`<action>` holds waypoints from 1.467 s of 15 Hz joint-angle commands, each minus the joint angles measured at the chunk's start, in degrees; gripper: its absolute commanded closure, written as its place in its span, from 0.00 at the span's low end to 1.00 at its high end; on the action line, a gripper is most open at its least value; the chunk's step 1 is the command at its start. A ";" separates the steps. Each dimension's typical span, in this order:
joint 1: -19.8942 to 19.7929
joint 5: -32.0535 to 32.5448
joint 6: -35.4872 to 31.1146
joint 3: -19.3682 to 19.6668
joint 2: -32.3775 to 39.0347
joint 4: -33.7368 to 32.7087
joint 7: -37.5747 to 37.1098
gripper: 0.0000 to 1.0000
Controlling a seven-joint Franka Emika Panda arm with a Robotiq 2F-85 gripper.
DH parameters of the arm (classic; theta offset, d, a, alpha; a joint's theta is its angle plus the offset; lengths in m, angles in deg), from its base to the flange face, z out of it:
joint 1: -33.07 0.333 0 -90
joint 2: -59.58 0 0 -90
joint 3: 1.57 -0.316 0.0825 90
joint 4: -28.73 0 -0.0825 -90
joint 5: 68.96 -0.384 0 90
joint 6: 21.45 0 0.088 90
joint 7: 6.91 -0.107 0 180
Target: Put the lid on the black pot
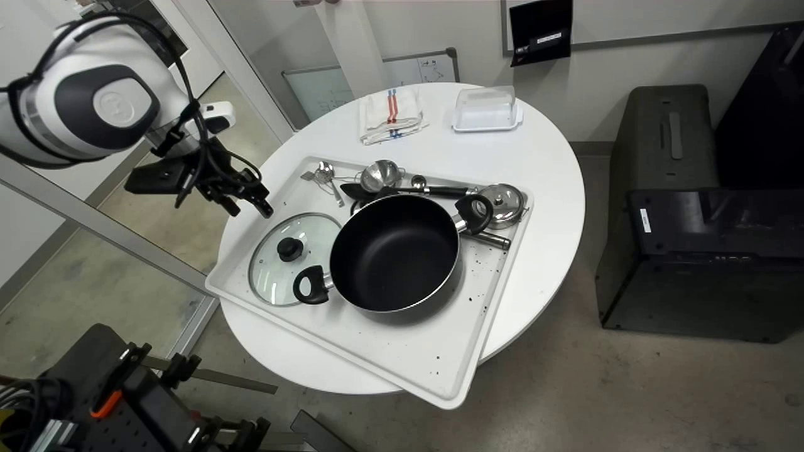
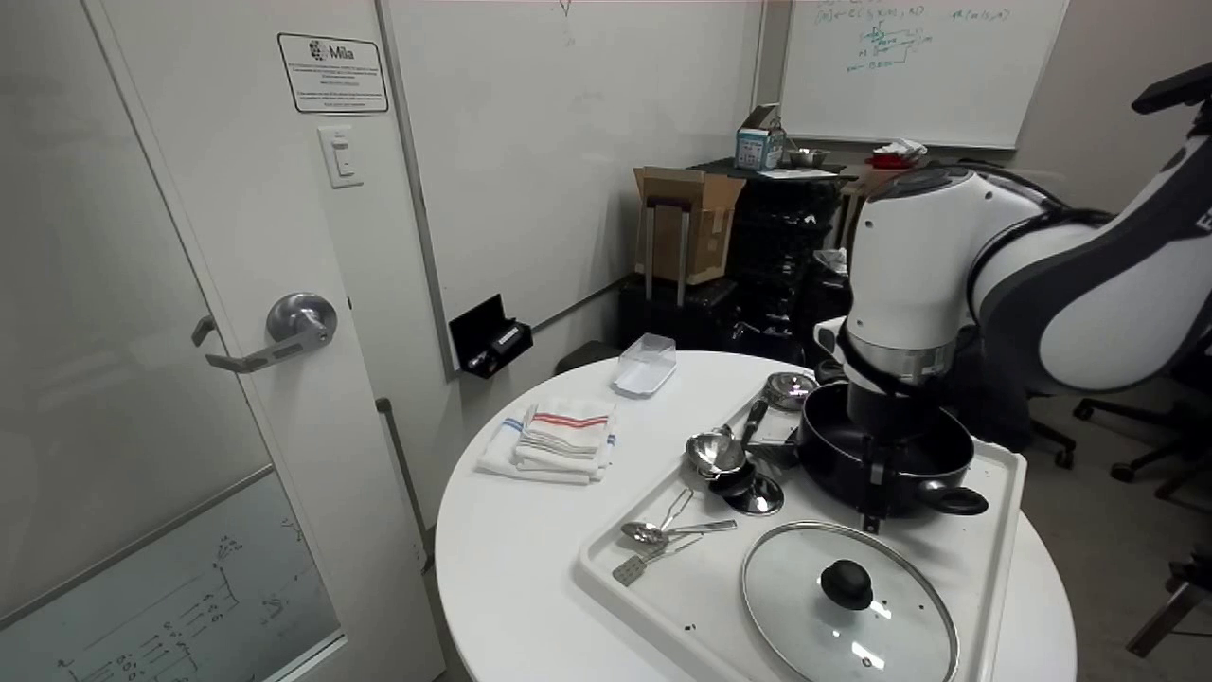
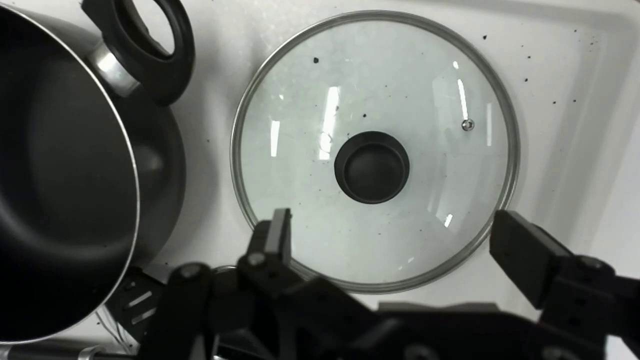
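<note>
The lid, clear glass with a metal rim and black knob, lies flat, knob up, on a white tray in both exterior views [image 1: 267, 267] [image 2: 805, 597] and the wrist view [image 3: 372, 167]. The black pot stands upright and uncovered beside it [image 1: 396, 254] [image 2: 824, 450] [image 3: 65, 165]. One pot handle [image 1: 312, 285] overlaps the lid's edge in that exterior view. My gripper [image 1: 250, 208] is open and empty, above the lid side of the tray. In the wrist view its fingers [image 3: 391, 222] are spread wide, with the knob ahead between them. The arm hides part of the pot in an exterior view.
The tray [image 1: 440, 376] sits on a round white table [image 1: 546, 188]. Small metal utensils [image 1: 323, 176], a small strainer [image 1: 380, 176] and a small metal lidded pot [image 1: 502, 204] lie along its back side. Folded towels [image 1: 392, 116] and a clear box [image 1: 485, 110] stand behind.
</note>
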 commanded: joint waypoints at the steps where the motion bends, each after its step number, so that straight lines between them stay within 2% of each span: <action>1: 2.94 2.61 -3.91 3.20 5.98 -2.89 -2.46 0.00; 6: 5.04 2.42 -8.64 5.84 12.22 -4.35 -1.61 0.00; 13: 6.14 0.89 -12.07 5.93 17.33 -6.65 -0.44 0.00; 18: 6.57 0.49 -12.17 5.91 19.48 -8.78 -0.35 0.00; 19: 6.49 0.42 -12.10 5.79 19.80 -9.05 -0.23 0.25; 20: 6.46 0.32 -11.92 5.73 20.04 -9.26 -0.22 0.26; 22: 6.21 0.16 -11.77 5.47 20.22 -9.41 0.01 0.40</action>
